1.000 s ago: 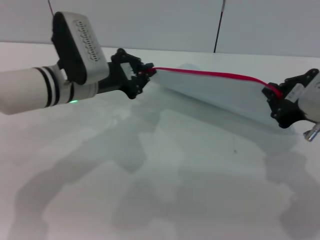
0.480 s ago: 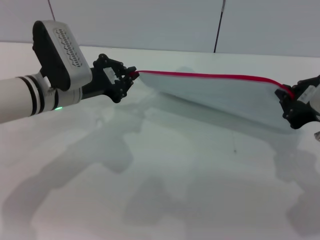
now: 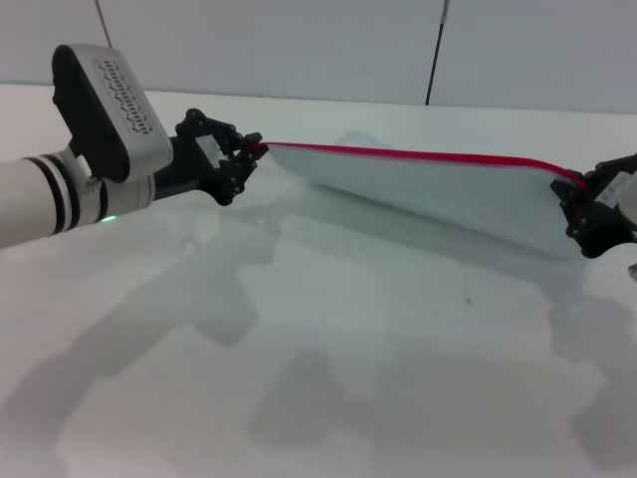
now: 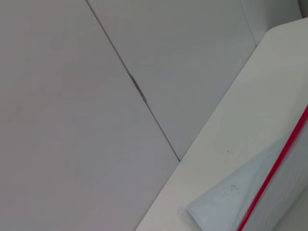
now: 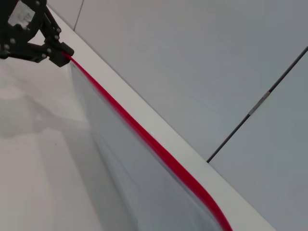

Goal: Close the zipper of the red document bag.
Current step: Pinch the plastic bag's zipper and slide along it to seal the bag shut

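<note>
- Head view: the large flat pouch of translucent pale blue-grey plastic, the red document bag [image 3: 448,204], is stretched between the two arms above the white bench [image 3: 328,378], its long red-trimmed edge uppermost.
- Head view: the zipper [image 3: 418,156], a thin bright red strip, runs along that upper edge from one hand to the other, dipping slightly at the right end.
- Head view: the left hand [image 3: 249,151], black, on a white arm with a grey camera block, is pinched on the left end of the zipper, fingers pressed together on it.
- Head view: the right hand [image 3: 589,204], black, at the frame's right edge, grips the bag's right end at the red strip.
- Left wrist view: one corner of the bag [image 4: 250,197] shows with the zipper [image 4: 276,168] crossing it, the bench edge and a grey panelled wall [image 4: 96,96] behind; this arm's own fingers are out of sight.
- Right wrist view: the zipper [image 5: 144,137] runs away along the bag [image 5: 125,183] to the far left hand [image 5: 65,57], whose tips are clamped on the strip's end.
</note>
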Action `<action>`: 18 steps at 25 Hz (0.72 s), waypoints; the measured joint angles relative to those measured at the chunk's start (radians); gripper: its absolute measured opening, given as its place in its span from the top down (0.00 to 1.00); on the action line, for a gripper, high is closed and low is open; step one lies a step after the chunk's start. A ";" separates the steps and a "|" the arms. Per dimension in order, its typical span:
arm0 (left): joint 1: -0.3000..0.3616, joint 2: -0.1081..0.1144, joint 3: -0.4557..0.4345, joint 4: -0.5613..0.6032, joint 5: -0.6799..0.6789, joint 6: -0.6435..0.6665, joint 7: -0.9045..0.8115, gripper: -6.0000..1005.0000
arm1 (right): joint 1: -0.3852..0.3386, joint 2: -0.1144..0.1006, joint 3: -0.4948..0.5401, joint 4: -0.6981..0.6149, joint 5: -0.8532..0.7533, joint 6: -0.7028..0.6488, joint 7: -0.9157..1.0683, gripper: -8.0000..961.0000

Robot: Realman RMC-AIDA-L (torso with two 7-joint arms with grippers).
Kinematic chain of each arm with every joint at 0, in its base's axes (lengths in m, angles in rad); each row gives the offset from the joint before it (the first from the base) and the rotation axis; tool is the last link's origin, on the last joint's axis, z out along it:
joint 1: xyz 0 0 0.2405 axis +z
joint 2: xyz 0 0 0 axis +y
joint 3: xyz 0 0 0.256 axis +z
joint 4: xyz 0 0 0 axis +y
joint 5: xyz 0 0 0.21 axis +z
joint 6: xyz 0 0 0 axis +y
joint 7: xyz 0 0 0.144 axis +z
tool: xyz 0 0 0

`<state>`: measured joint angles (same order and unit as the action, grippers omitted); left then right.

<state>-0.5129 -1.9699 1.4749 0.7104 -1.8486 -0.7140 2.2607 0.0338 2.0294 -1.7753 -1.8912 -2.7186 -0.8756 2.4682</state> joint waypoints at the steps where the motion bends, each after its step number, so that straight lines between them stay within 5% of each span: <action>1: 0.000 0.000 0.000 0.000 0.000 0.000 0.000 0.91 | 0.000 0.000 0.000 0.000 0.000 0.000 0.000 0.94; 18: 0.002 -0.011 -0.012 0.000 -0.010 0.005 -0.005 0.91 | 0.010 -0.002 0.004 0.017 -0.005 0.014 0.000 0.94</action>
<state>-0.5109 -1.9808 1.4626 0.7106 -1.8588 -0.7088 2.2555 0.0434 2.0277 -1.7713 -1.8738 -2.7240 -0.8621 2.4685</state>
